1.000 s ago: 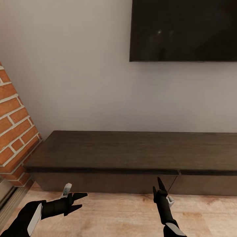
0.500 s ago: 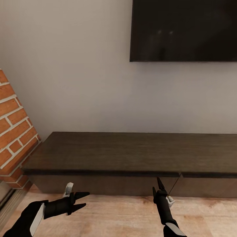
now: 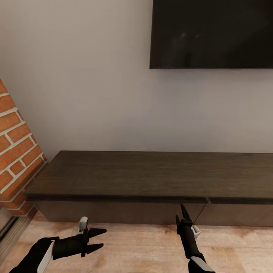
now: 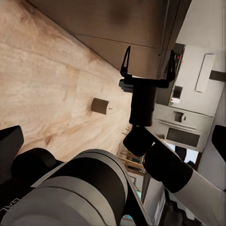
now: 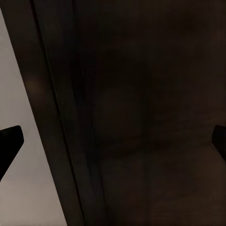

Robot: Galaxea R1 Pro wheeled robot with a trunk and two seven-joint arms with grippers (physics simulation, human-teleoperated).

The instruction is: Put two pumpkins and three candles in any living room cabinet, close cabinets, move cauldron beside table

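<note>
While both arms hang low over the wooden floor, the cabinet lies straight ahead of them, its long axis running left to right along the wall beneath the dark screen. At far left a brick pier crowds the cabinet's end. The left gripper points sideways, fingers apart, empty. The right gripper is nearer: spread and empty, it aims at the seam between 2 drawer fronts. No handle shows, so opening likely means prying there.
</note>
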